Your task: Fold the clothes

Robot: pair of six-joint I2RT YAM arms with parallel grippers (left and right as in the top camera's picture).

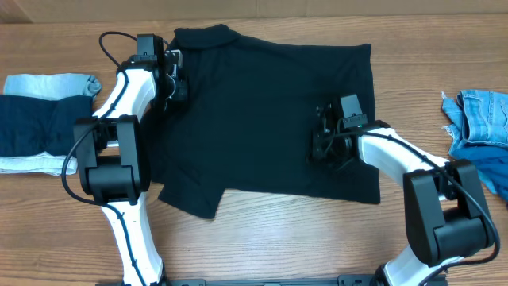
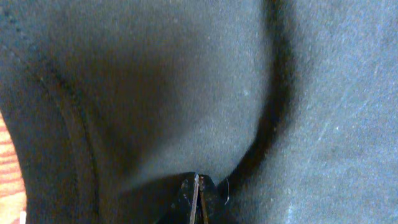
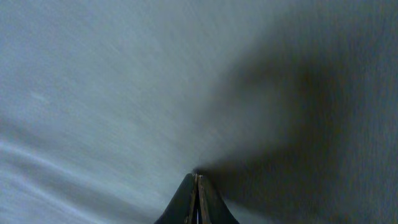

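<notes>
- Left fingers (image 2: 198, 179), closest to their wrist camera, are pressed tight together and pinch a bit of the black shirt (image 2: 186, 81). A dark crease climbs away from their tips.
- Only the tips show, since the bottom edge cuts off the rest of those fingers.
- On the picture's left of them runs a stitched seam (image 2: 71, 130). Past it a sliver of desk (image 2: 7, 168) shows at the frame edge.
- Right fingers (image 3: 196, 177) are likewise closed on the shirt (image 3: 124, 74). The cloth is drawn to a point at their tips, and a shadowed ridge rises from there. Cloth fills that whole view, so no hem or edge can be made out.
- From overhead, the shirt (image 1: 270, 111) lies spread flat on the desk (image 1: 262, 238) between the two arms.
- The left fingers (image 1: 176, 79) sit by its collar-side edge, and the right fingers (image 1: 321, 144) on its other half, short of the far edge.
- Both pairs are dark against dark cloth from above, so the grip cannot be read in that view.
- Well out from the left fingers, off the shirt, sits a folded stack of navy cloth (image 1: 40, 123) with a pale blue piece (image 1: 51, 82) beside it. The light layer underneath is hard to name.
- Well out from the right fingers, denim (image 1: 484, 111) and a bright blue piece (image 1: 496, 171) lie crumpled, cut off by the frame edge.
</notes>
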